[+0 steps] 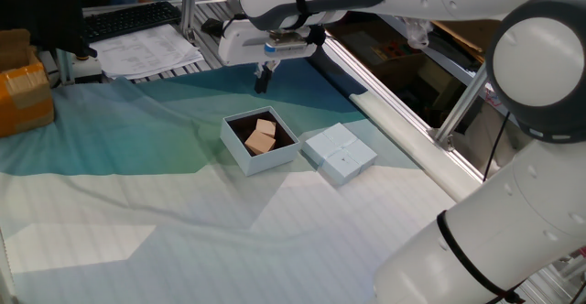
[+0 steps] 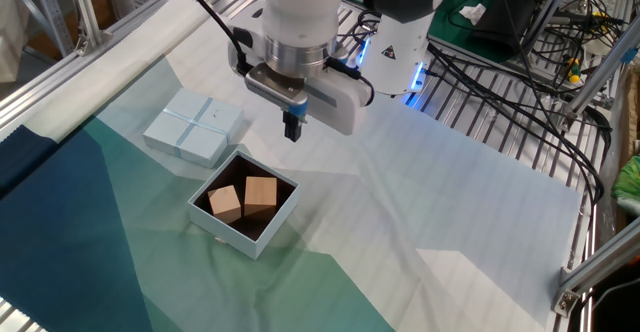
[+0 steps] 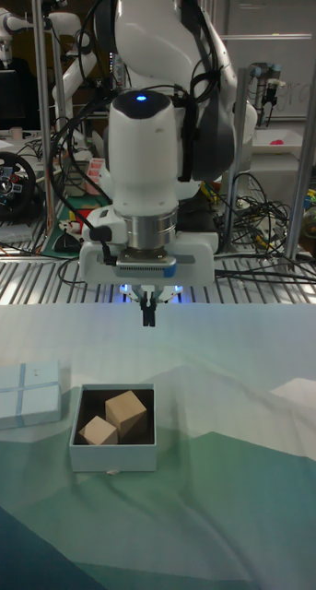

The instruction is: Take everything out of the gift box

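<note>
The gift box (image 1: 240,148) (image 2: 222,234) (image 3: 111,457) sits open on the cloth, pale outside and dark brown inside. Two tan wooden cubes lie inside it, side by side: one (image 2: 225,202) (image 3: 99,430) and the other (image 2: 261,192) (image 3: 126,411); in one fixed view they show as a touching pair (image 1: 262,135). My gripper (image 1: 263,79) (image 2: 293,127) (image 3: 149,313) hangs above and just behind the box, fingers pressed together with nothing between them, well clear of the cubes.
The flat pale-blue lid (image 1: 340,153) (image 2: 193,127) (image 3: 25,394) lies beside the box. An orange-brown taped carton (image 1: 24,93) stands at the table's far left. Aluminium frame rails (image 1: 403,112) border the cloth, with cables (image 2: 520,62) beyond.
</note>
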